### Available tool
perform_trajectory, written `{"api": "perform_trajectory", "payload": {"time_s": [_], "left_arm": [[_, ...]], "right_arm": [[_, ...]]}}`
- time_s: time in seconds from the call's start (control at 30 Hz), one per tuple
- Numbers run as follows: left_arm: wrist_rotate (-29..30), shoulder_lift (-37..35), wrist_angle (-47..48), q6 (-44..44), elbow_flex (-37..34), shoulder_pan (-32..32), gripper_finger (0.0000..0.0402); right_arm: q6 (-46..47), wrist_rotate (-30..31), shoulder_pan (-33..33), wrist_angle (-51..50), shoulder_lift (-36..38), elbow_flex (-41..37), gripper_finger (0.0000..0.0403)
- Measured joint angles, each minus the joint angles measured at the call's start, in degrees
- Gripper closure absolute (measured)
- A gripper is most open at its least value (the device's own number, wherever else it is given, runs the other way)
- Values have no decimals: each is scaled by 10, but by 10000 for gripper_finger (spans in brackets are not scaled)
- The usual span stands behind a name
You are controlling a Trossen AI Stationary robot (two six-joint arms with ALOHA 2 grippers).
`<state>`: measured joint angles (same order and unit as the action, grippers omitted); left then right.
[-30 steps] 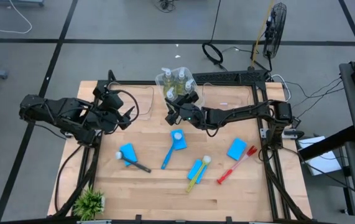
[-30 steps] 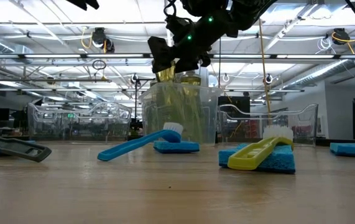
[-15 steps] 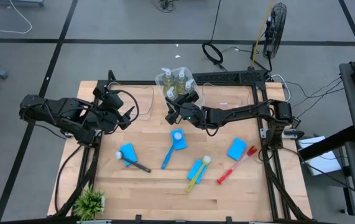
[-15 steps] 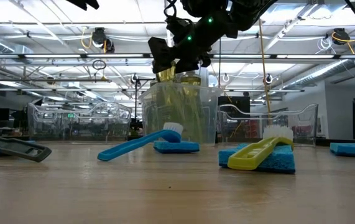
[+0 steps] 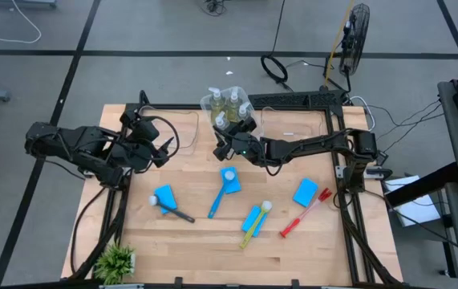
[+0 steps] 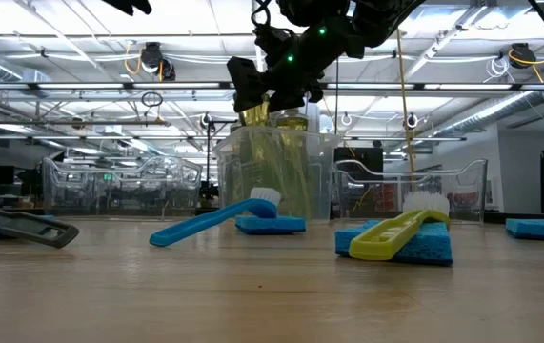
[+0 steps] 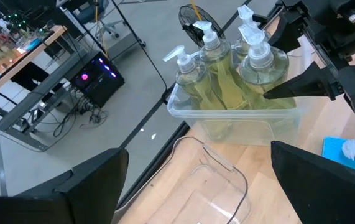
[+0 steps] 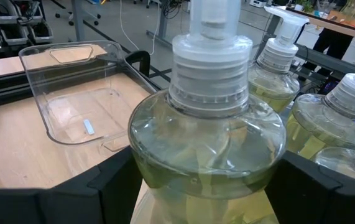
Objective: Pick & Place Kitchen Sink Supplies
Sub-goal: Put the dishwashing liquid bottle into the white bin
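Right gripper [image 5: 227, 136] pinched fourth soap pump bottle [image 8: 207, 140] at clear bin [image 7: 239, 118] by desk's far edge, three bottles inside. Best lowered straight, clear of neighbours. Left gripper [image 5: 164, 148] waited, fingers spread.

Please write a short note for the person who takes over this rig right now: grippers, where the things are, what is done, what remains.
Right gripper: shut on the fourth soap bottle, held at the rim of the bottle bin.
Left gripper: open, empty, over an empty clear bin.
Done: three bottles stand in the bin.
Left: four sponges and four brushes lie on the table.
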<state>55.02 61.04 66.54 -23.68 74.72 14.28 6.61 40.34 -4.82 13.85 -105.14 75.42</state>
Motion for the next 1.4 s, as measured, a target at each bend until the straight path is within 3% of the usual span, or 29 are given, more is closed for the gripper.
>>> {"api": "perform_trajectory", "payload": {"time_s": [0.93, 1.4], "left_arm": [[0, 0, 0, -2, 0, 0, 9], [0, 0, 0, -1, 0, 0, 9]], "right_arm": [[-5, 0, 0, 0, 0, 0, 119], [-85, 0, 0, 18, 0, 0, 119]]}}
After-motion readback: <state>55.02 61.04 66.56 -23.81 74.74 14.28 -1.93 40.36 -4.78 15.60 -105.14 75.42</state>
